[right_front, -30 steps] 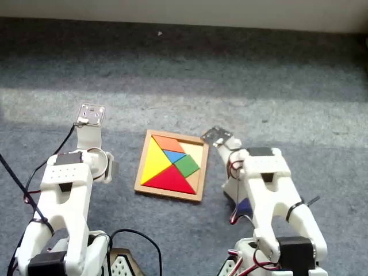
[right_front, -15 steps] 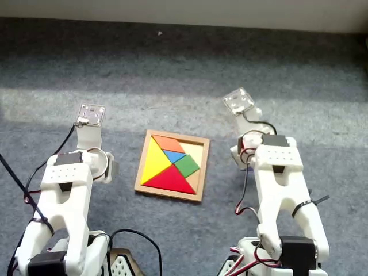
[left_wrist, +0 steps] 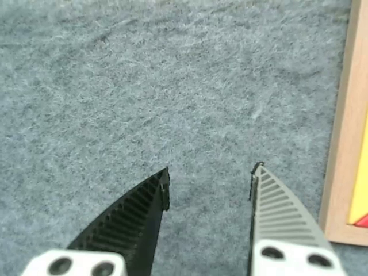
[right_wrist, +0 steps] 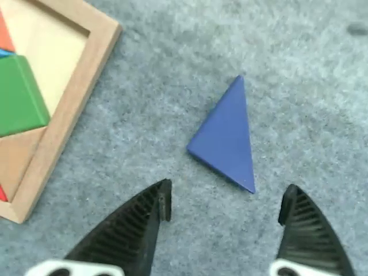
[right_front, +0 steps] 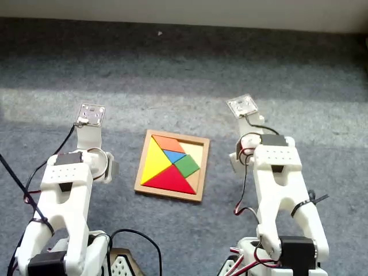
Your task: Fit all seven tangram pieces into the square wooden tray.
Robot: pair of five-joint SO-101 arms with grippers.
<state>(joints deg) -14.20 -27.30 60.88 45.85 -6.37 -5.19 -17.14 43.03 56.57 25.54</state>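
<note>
Our right tool (right_wrist: 227,190) hangs spread above the blue triangle (right_wrist: 227,138), which lies flat just beside the tray (right_wrist: 86,75). If we close off-centre, we may skid it away. Our left tool (left_wrist: 210,172) is spread too.

The room has soft, even daylight. Beyond the square wooden tray (right_front: 168,194) a paler band of light crosses the grey carpet (right_front: 172,98). Farther beyond, the carpet darkens under the pale wall (right_front: 184,10). Shadows beside the tray are faint and soft-edged.

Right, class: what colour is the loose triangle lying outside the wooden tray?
Blue. The triangle shows best in the right wrist view.
</note>
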